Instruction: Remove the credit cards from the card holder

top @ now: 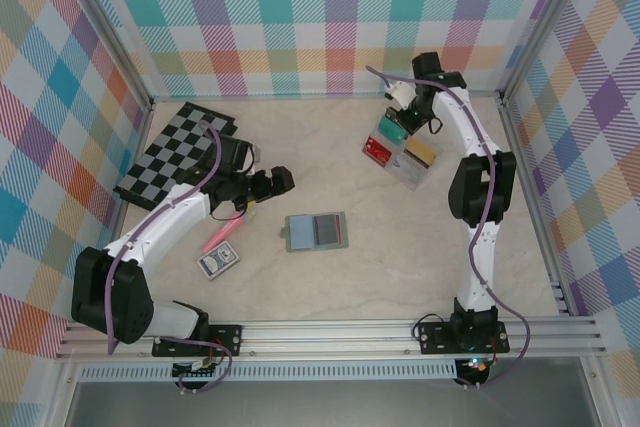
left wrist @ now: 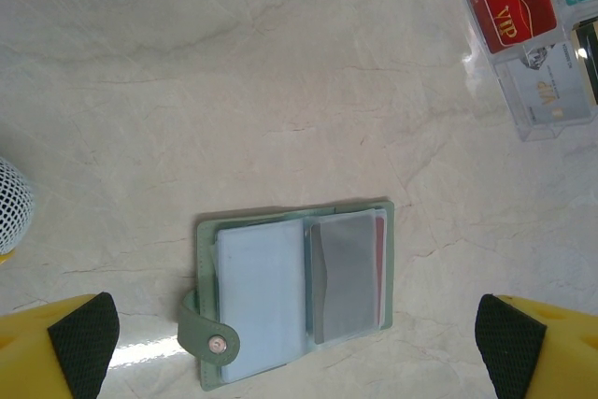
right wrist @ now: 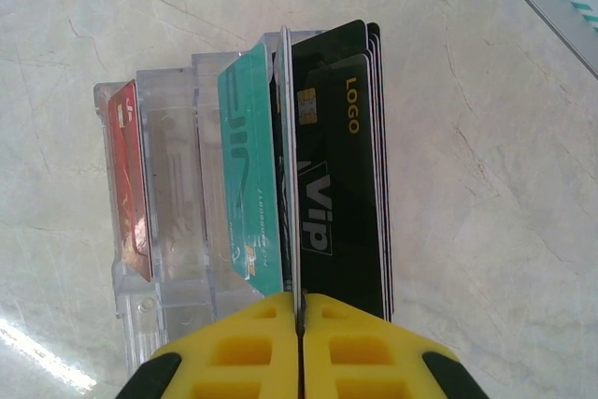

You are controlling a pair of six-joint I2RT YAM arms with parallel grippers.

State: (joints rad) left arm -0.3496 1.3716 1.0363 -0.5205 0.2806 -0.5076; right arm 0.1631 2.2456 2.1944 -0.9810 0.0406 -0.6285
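The card holder (top: 316, 231), a grey-green bifold, lies open in mid-table; its clear sleeves (left wrist: 294, 292) show a grey card with a red edge behind it. My left gripper (top: 262, 187) hovers just left of it, open (left wrist: 297, 352) and holding nothing. At the back right my right gripper (top: 400, 107) is shut (right wrist: 299, 324) on a thin pale credit card (right wrist: 289, 137), seen edge-on. It stands over the clear tray (right wrist: 168, 231), between a teal card (right wrist: 250, 175) and a black VIP card (right wrist: 341, 175). A red card (right wrist: 131, 184) stands in the tray's left slot.
A checkered board (top: 175, 152) lies at the back left. Near the left arm are a pink toy microphone and a blue-patterned card pack (top: 218, 263). The clear tray (top: 405, 152) holds red, teal and gold cards. Metal frame rails and plaid walls close in the table.
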